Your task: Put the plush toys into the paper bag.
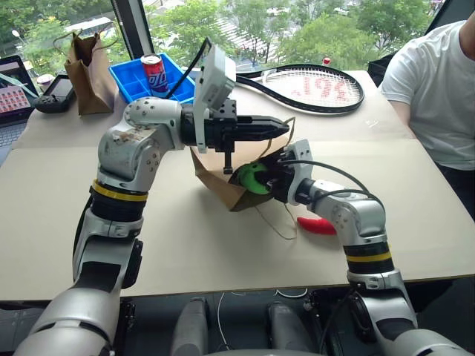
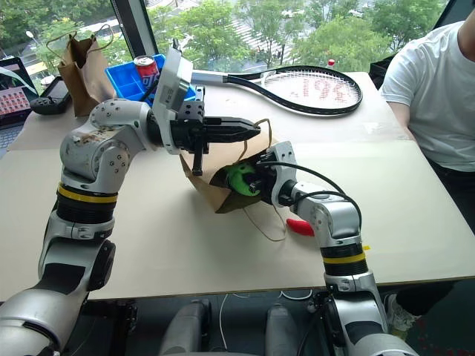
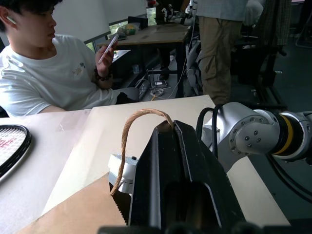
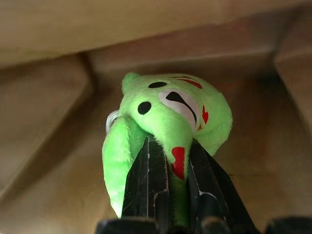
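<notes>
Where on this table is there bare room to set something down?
Bare: the near-left tabletop and the right side between the tennis racket and the person. Crowded: the middle, around the light-brown paper bag and red chili plush.

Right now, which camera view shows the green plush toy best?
The right wrist view: the green plush toy sits face-on, pinched between the right tool fingers inside the paper bag. Both eye views show a partial green patch at the bag's mouth.

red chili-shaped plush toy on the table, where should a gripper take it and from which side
Probably across the middle of the red chili-shaped plush toy, coming down from above. It lies flat on the table beside the right arm, long and narrow, so fingers closing across its width should hold best.
</notes>
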Robot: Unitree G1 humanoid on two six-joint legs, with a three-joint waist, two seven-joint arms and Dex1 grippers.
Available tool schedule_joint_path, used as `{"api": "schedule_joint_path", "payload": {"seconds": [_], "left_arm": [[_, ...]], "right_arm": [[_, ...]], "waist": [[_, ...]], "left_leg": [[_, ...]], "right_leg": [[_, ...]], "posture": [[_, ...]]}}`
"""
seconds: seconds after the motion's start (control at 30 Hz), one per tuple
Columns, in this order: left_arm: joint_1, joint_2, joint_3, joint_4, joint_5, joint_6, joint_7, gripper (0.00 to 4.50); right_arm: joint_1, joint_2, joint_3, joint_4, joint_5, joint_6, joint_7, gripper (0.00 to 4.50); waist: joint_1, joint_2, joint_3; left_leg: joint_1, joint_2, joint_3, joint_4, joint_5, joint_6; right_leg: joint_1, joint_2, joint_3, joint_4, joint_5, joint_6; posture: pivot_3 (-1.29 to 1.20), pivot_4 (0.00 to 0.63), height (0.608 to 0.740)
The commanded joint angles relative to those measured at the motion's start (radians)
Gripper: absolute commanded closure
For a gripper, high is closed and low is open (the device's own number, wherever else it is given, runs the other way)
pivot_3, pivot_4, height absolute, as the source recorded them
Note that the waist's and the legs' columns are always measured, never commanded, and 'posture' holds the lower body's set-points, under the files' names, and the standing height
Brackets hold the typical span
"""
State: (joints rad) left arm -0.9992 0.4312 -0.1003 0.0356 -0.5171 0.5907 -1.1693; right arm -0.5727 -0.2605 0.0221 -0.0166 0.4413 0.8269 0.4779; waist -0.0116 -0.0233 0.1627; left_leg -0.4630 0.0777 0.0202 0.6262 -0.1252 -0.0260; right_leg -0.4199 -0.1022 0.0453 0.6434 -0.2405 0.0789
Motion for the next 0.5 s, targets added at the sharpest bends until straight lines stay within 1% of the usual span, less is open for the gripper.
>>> {"api": "schedule_joint_path", "payload": {"seconds": [0.03, 0.13, 0.2, 0.3, 0.33, 0.37, 0.5], "left_arm": [[0.003, 0.007, 0.015, -0.03, -0.018, -0.005, -0.004, 4.5], [0.013, 0.007, 0.003, -0.028, -0.01, -0.014, -0.011, 4.5], [0.015, 0.005, 0.0, -0.023, -0.005, -0.02, -0.014, 4.5], [0.016, 0.001, -0.004, -0.009, 0.003, -0.03, -0.019, 4.5], [0.016, 0.0, -0.006, -0.007, 0.005, -0.032, -0.019, 4.5], [0.016, -0.001, -0.009, -0.004, 0.007, -0.035, -0.021, 4.5], [0.017, -0.008, -0.02, 0.009, 0.014, -0.046, -0.029, 4.5]], "right_arm": [[0.04, -0.035, 0.008, -0.087, -0.044, -0.074, 0.001, 2.98], [0.08, -0.081, 0.029, -0.146, -0.079, -0.091, 0.011, 2.02], [0.099, -0.113, 0.035, -0.188, -0.1, -0.094, 0.009, 1.28], [0.142, -0.191, 0.006, -0.305, -0.071, -0.036, 0.036, 0.31], [0.151, -0.206, -0.007, -0.329, -0.057, -0.022, 0.044, 0.31], [0.167, -0.245, -0.03, -0.375, -0.025, 0.005, 0.072, 0.31], [0.276, -0.447, -0.161, -0.529, 0.084, 0.072, 0.217, 0.31]], "waist": [[0.0, 0.0, 0.0], [-0.001, 0.0, 0.0], [-0.001, 0.0, 0.0], [-0.001, 0.0, 0.0], [0.0, 0.0, 0.0], [0.0, 0.0, 0.0], [0.009, 0.0, 0.0]], "left_leg": [[0.0, 0.0, 0.0, 0.0, 0.0, 0.0], [0.0, 0.0, 0.0, 0.0, 0.0, 0.0], [0.0, 0.0, 0.0, 0.0, 0.0, 0.0], [0.0, 0.0, 0.0, 0.0, 0.0, 0.0], [0.0, 0.0, 0.0, 0.0, 0.0, 0.0], [0.0, 0.0, 0.0, 0.0, 0.0, 0.0], [0.0, 0.0, 0.0, 0.0, 0.0, 0.0]], "right_leg": [[0.0, 0.0, 0.0, 0.0, 0.0, 0.0], [0.0, 0.0, 0.0, 0.0, 0.0, 0.0], [0.0, 0.0, 0.0, 0.0, 0.0, 0.0], [0.0, 0.0, 0.0, 0.0, 0.0, 0.0], [0.0, 0.0, 0.0, 0.0, 0.0, 0.0], [0.0, 0.0, 0.0, 0.0, 0.0, 0.0], [0.001, 0.0, 0.0, -0.001, 0.0, 0.0]], "posture": [[0.0, 0.15, 0.734], [0.0, 0.15, 0.734], [0.0, 0.15, 0.734], [0.0, 0.15, 0.734], [0.0, 0.15, 0.734], [0.0, 0.15, 0.734], [0.0, 0.15, 0.734]]}}
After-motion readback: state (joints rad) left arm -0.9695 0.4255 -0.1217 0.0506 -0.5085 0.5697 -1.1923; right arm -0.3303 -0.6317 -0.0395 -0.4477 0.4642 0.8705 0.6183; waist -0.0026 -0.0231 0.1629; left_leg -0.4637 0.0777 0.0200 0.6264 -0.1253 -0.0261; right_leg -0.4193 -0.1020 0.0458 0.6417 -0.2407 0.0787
